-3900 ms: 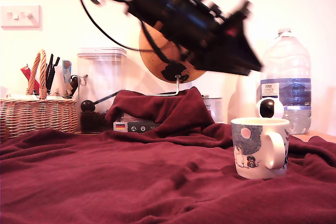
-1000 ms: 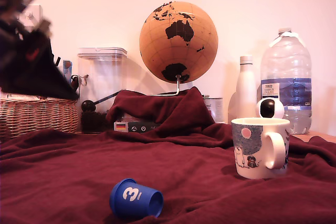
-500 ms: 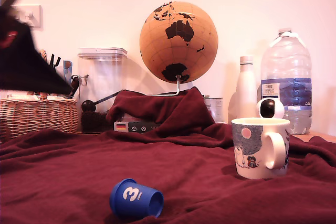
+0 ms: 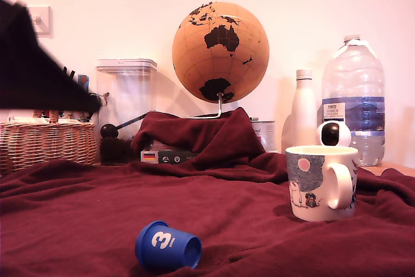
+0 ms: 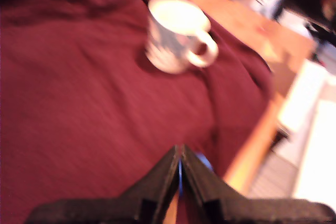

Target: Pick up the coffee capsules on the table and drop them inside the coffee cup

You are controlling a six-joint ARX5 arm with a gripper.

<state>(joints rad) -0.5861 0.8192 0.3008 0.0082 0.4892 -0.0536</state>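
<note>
A blue coffee capsule (image 4: 167,246) marked "3" lies on its side on the dark red blanket covering the table (image 4: 78,205), near the front. The white printed coffee cup (image 4: 322,181) stands upright at the exterior view's right, handle to the right. My black gripper (image 4: 96,103) hangs high at the exterior view's far left, well away from both. In the blurred wrist view the gripper (image 5: 179,150) is shut, its fingers meeting at the tips with nothing held. A sliver of the blue capsule (image 5: 203,162) shows just past them, and the cup (image 5: 176,32) sits farther off.
Behind the blanket stand a wicker basket (image 4: 47,142), a clear canister (image 4: 126,98), a cork globe (image 4: 220,50), a white bottle (image 4: 303,118), a big water bottle (image 4: 354,98) and a small ball camera (image 4: 332,134). Bare wood table edge (image 5: 247,19) borders the blanket.
Since the earliest frame the arm has swung from above the cup to the far left, and a blue capsule has appeared on the blanket. Lately the gripper tip has edged slightly right.
</note>
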